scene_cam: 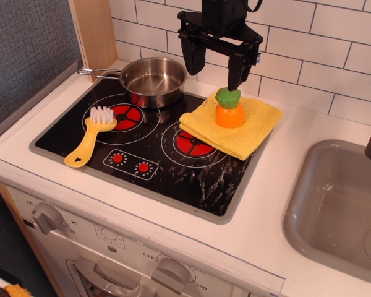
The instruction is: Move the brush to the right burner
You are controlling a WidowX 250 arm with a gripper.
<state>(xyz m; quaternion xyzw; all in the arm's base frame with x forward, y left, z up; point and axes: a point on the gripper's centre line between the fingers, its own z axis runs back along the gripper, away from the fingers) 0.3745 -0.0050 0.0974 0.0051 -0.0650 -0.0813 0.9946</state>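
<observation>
The brush [91,136] has a yellow handle with a star hole and white bristles. It lies on the left side of the black cooktop [173,179], bristles at the edge of the left red disc [125,116]. The right burner [191,143] is a red segmented disc, partly covered by a folded yellow cloth [232,127]. My gripper [215,69] hangs open and empty above the back of the stove, over the cloth, far from the brush.
A steel pot [153,80] stands at the back left of the cooktop. An orange toy with a green top [229,109] sits on the cloth. Two small red control dots [130,163] lie at the front. A grey sink [340,210] is to the right.
</observation>
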